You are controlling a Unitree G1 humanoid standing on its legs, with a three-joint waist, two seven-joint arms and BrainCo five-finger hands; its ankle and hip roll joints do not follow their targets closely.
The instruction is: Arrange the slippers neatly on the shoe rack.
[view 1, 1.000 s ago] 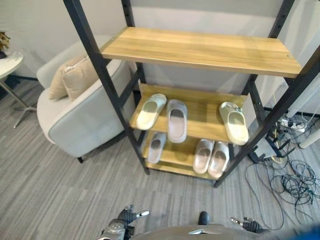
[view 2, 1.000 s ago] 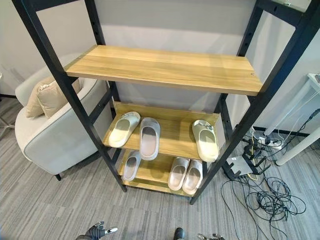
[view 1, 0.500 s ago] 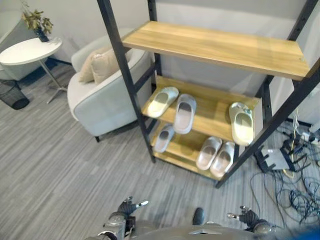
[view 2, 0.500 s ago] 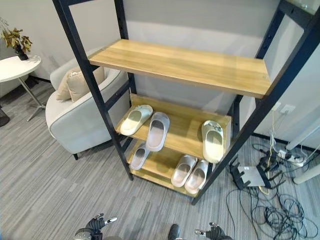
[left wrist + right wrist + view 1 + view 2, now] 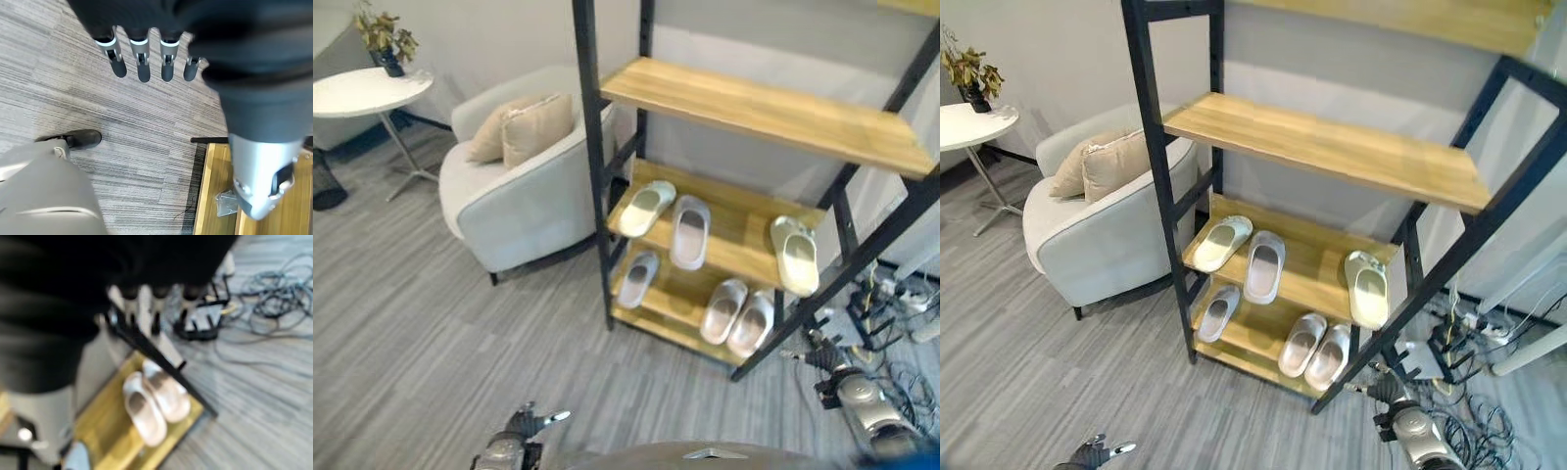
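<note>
Slippers sit on the two lower boards of the black-framed shoe rack [image 5: 597,147]: on the middle board a cream slipper [image 5: 646,208] angled beside a grey slipper [image 5: 689,217], with a second cream slipper [image 5: 796,255] well apart at the board's right end; on the bottom board a lone grey slipper [image 5: 637,278] at the left and a pinkish pair [image 5: 738,316] side by side at the right. They look like moulded foam slides, probably light, springy and not fragile, with a smooth surface that could slip under a loose pinch; the strap arch or the open heel rim seems the best place to take hold.

The right robot hand [image 5: 822,360] reaches out low beside the rack's front right post, fingers straight and holding nothing; its wrist view looks past them at the pinkish pair. The left robot hand [image 5: 524,424] hangs low over the grey carpet [image 5: 421,323], fingers relaxed and straight, also empty.

Compared with half a second ago, the whole view has shifted, so the camera has moved, and a higher shelf now shows at the frame's top. The right robot hand has advanced from the lower edge toward the rack; the slippers lie as they did. An armchair [image 5: 524,196] and a round side table [image 5: 367,93] stand to the left.
</note>
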